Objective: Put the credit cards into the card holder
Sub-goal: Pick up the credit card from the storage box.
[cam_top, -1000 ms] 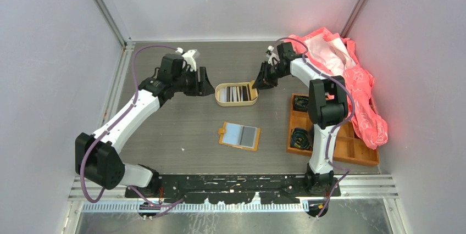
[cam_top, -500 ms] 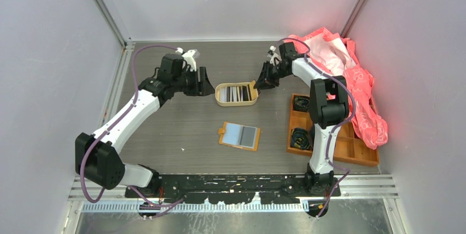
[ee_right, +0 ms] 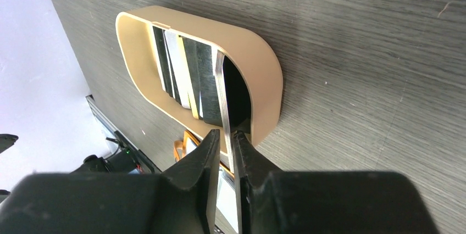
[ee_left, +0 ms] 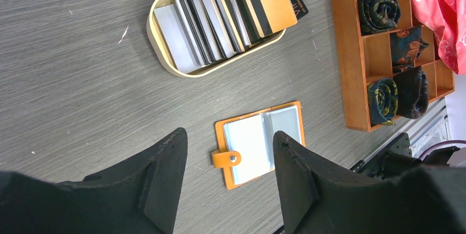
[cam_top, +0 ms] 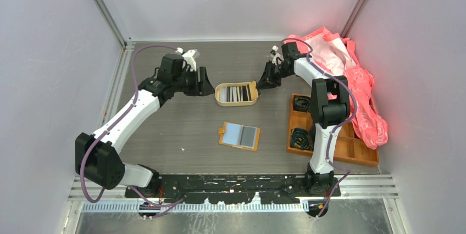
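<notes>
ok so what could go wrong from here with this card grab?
1. The right gripper is closing on a card only by its thin edge: it may slip or pivot on lifting.
2. The other cards stand packed against it in the beige tin, and the left gripper hangs open, clear of the tin: a neighbour or the tin could drag along.
3. The card holder lies open and unheld: it may slide during insertion.

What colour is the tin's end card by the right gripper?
The card is orange with a black stripe; best seen from the left wrist.
</notes>
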### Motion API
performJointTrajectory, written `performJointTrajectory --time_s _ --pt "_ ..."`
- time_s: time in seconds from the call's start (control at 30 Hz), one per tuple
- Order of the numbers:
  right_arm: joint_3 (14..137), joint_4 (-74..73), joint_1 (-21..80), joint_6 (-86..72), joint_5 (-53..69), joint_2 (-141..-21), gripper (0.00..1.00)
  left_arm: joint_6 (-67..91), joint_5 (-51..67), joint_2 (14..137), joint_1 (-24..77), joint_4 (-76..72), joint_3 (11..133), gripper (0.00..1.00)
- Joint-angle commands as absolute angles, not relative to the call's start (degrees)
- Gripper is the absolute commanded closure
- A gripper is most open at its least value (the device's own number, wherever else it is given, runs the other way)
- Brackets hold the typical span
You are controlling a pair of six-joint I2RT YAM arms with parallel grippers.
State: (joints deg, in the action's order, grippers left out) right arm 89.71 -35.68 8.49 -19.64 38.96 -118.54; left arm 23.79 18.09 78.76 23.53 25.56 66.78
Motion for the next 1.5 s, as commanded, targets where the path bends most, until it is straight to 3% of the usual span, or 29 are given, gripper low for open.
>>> performJointTrajectory --time_s 0.0,0.47,1.47 --pt "89.9 -36.1 8.3 -19.0 40.6 -117.4 0.81 23.8 19.3 77.8 23.2 23.5 68.3 0.41" --pt "90.2 -37.2 8.2 -17.2 38.9 -115.8 0.99 23.7 19.3 77.7 23.2 23.5 68.3 0.41" --pt "91.1 -41.6 8.2 -8.6 28.6 -108.2 0.99 23.7 19.3 77.5 23.2 23.6 68.4 0.40"
